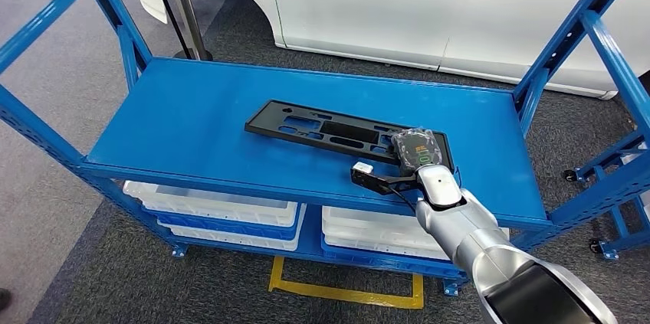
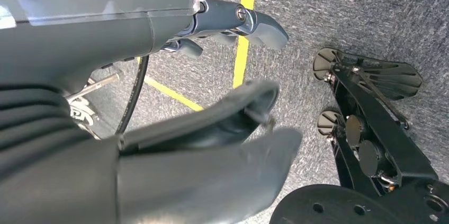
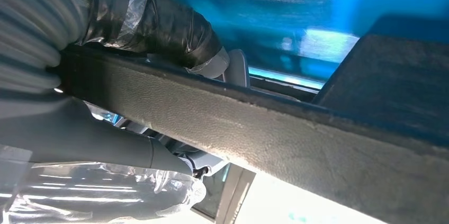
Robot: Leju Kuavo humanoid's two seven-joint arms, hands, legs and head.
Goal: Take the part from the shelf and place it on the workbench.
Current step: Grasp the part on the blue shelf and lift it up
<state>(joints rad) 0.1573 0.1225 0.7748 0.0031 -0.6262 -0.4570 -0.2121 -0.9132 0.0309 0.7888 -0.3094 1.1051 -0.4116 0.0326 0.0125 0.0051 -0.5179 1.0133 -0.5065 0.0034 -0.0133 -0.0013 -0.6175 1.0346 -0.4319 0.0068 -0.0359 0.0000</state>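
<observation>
The part [image 1: 322,129] is a long flat black panel with several cut-outs, lying at a slant on the blue top surface [image 1: 192,117] of the rack. My right hand [image 1: 418,152] is at the panel's near right end, by the front edge, and grips it. In the right wrist view the panel's rough dark edge [image 3: 265,128] runs between the fingers [image 3: 174,28] on one side and the thumb on the other. My left hand [image 2: 212,75] hangs over the grey floor with its fingers apart and nothing in it.
Blue uprights [image 1: 571,33] rise at the rack's corners. White trays [image 1: 222,213] sit on the lower level. A white car [image 1: 383,2] stands close behind. A yellow floor marking [image 1: 345,291] lies in front of the rack, and another blue frame [image 1: 621,171] is at the right.
</observation>
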